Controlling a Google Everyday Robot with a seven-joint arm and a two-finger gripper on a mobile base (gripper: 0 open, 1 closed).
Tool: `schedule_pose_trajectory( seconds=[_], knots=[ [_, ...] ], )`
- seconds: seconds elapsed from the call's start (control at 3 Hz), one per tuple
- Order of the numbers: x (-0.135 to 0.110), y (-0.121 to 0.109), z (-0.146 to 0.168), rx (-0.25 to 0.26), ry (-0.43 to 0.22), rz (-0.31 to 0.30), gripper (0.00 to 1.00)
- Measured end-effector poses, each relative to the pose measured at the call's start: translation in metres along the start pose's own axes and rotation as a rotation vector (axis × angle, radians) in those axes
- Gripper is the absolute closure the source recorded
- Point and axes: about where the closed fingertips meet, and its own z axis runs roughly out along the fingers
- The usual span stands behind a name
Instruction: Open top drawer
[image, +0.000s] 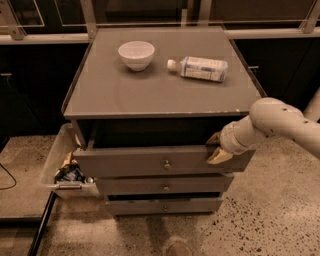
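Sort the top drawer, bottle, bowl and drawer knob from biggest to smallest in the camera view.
1. Top drawer, with the gripper at its right end.
2. Bottle, longer than the bowl, though they look close.
3. Bowl.
4. Knob.

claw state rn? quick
Claw: at the right end of the top drawer front, with the drawer partly out. It is nearly closed, on the panel.
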Motion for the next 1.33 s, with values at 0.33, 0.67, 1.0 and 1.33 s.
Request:
schedule_pose_trajectory(
  seconds=[0.33, 0.67, 1.0, 1.33],
  knots=[
    [0.0, 0.0, 0.0, 0.0, 0.0, 0.0, 0.93],
    [0.0, 0.0, 0.0, 0.0, 0.0, 0.0, 0.7],
    [0.001, 0.001, 0.003, -0.008, -0.012, 0.011, 0.47],
    [0.008, 0.013, 0.001, -0.023, -0.017, 0.045, 0.23]
  ],
)
